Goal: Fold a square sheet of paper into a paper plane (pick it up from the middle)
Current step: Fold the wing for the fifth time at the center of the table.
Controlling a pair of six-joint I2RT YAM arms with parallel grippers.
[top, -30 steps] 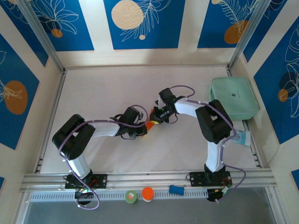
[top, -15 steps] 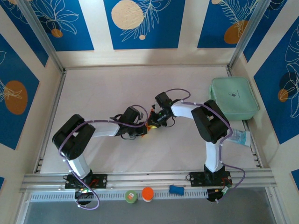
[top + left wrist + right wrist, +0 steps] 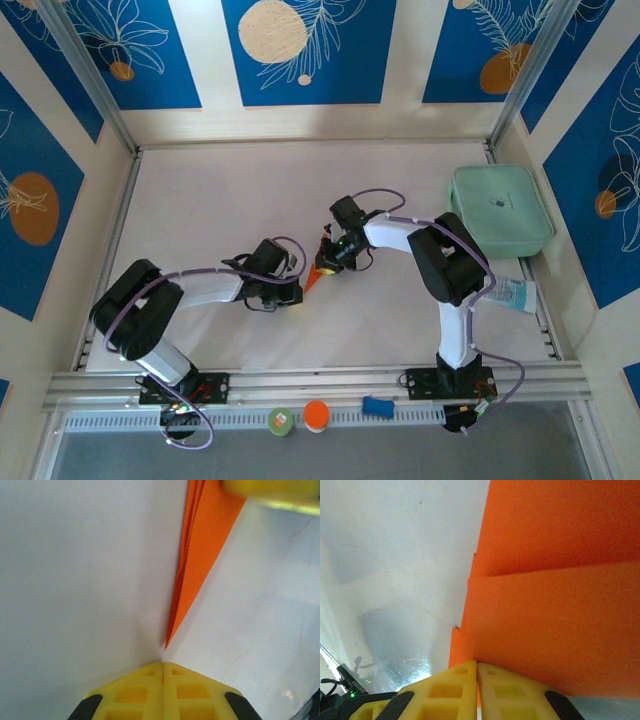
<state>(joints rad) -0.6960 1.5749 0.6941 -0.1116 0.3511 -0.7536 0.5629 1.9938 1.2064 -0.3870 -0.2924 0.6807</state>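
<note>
The square sheet of paper now stands folded into a narrow orange paper plane lying mid-table. My right gripper is shut on its wide back end. In the right wrist view the layered orange folds fan out ahead of the gripper, with a sliver of orange pinched between the fingers. My left gripper is shut on nothing. In the left wrist view it rests just short of the plane's pointed nose, a small gap apart. A yellow finger of the right gripper shows at the top.
A mint-green case sits at the right edge of the table, with a small packet below it. On the near rail lie a green round piece, an orange disc and a blue piece. Walls enclose the table.
My left arm has drawn back to the left and toward the near edge, leaving the plane's nose uncovered. The right gripper has shifted slightly left, still holding the paper.
</note>
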